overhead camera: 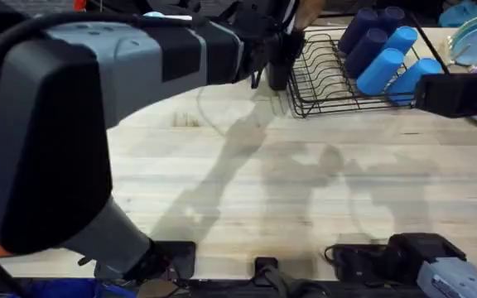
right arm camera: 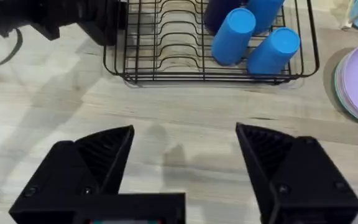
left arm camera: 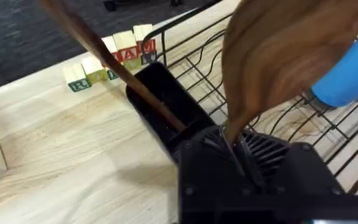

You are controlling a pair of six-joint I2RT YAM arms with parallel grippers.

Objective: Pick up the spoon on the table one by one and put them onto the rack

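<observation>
Left pincer (left arm camera: 238, 146) clamps spoon (left arm camera: 284, 56) at the neck beside rack (left arm camera: 185, 56); rigid, light wood. Right pincer (right arm camera: 185, 168) gapes empty.

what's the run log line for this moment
left gripper: shut on spoon | above rack cup | right gripper: open, over table

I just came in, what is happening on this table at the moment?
The left gripper is shut on a brown wooden cooking spoon, holding it with its handle down in the tall black utensil cup of the black wire dish rack, where a second wooden handle already leans. Blue plastic cups lie in the rack. The right gripper hangs open above the light wooden table, holding nothing.
</observation>
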